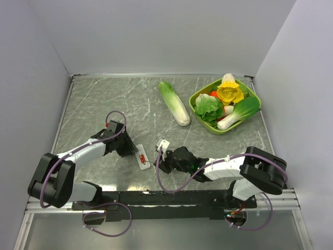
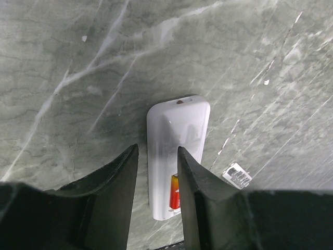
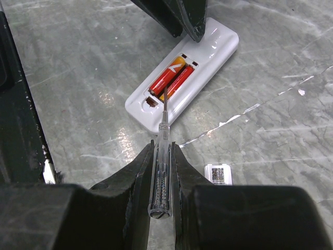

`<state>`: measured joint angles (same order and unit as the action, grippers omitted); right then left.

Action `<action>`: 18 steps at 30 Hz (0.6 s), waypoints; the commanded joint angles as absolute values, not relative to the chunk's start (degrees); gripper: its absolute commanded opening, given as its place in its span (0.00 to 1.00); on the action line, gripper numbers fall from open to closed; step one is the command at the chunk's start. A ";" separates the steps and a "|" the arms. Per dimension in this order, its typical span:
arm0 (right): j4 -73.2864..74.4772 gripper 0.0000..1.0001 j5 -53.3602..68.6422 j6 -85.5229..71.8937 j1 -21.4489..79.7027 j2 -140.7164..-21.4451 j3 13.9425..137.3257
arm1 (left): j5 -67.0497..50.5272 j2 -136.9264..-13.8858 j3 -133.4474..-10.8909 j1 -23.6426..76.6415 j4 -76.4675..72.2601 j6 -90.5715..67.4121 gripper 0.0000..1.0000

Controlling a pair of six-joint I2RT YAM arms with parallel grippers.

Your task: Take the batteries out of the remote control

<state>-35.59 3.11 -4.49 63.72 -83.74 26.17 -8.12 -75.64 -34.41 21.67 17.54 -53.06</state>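
The remote control (image 3: 200,62) lies flat on the marble table with its back open. Two red-orange batteries (image 3: 170,80) sit side by side in its recess. In the top view the remote control (image 1: 143,160) lies between both arms. My right gripper (image 3: 162,148) is shut on a clear-handled screwdriver (image 3: 160,174), whose metal tip rests at the near end of the batteries. My left gripper (image 2: 157,151) hangs over the remote control (image 2: 177,130) with its jaws apart, its fingertips (image 3: 190,23) at the remote's far end. One battery (image 2: 176,191) shows beside the right finger.
A small white cover piece (image 3: 217,174) with a printed code lies just right of the screwdriver, also seen as the cover piece (image 2: 237,175). A long pale-green cabbage (image 1: 174,103) and a green bowl (image 1: 193,99) of toy vegetables stand at the back right.
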 commanded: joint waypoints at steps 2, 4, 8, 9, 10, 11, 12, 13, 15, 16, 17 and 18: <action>-37.09 0.00 5.10 -3.96 64.07 -83.32 28.91 | -8.35 -75.85 -33.31 21.45 16.00 -52.82 0.40; -37.09 0.00 5.10 -3.87 64.07 -83.76 29.18 | -8.35 -75.85 -33.05 21.45 15.74 -52.82 0.40; -37.70 0.00 5.10 -4.04 64.16 -84.37 29.62 | -8.70 -76.64 -32.96 21.45 14.94 -52.73 0.38; -37.71 0.00 5.18 -4.04 64.16 -84.46 29.71 | -8.79 -76.81 -32.70 21.45 14.77 -52.82 0.38; -37.53 0.00 5.19 -3.96 64.07 -84.64 29.88 | -9.40 -76.82 -32.52 21.45 14.33 -52.91 0.37; -37.53 0.00 5.10 -3.87 64.07 -84.73 30.14 | -9.58 -76.82 -32.35 21.45 13.72 -53.00 0.37; -37.53 0.00 5.10 -3.78 64.16 -84.81 30.23 | -9.67 -76.82 -32.08 21.45 13.54 -53.09 0.36; -37.44 0.00 5.01 -3.78 64.07 -84.90 30.23 | -9.84 -76.82 -32.08 21.45 13.45 -53.17 0.36; -37.27 0.00 5.10 -3.52 64.16 -84.99 30.76 | -9.93 -76.99 -32.08 21.45 13.36 -53.17 0.36; -36.92 0.00 5.10 -3.43 64.16 -85.34 31.02 | -10.02 -76.99 -31.99 21.45 13.36 -53.09 0.35; -36.65 0.00 5.10 -3.43 64.16 -85.52 31.46 | -10.11 -77.08 -31.99 21.45 13.27 -53.17 0.35; -36.65 0.00 5.18 -3.43 64.16 -85.60 31.64 | -10.11 -77.08 -31.99 21.45 13.27 -53.17 0.35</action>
<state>-34.72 4.14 -3.77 63.77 -84.66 28.40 -9.89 -76.51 -32.95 21.67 14.06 -53.23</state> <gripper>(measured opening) 0.222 0.357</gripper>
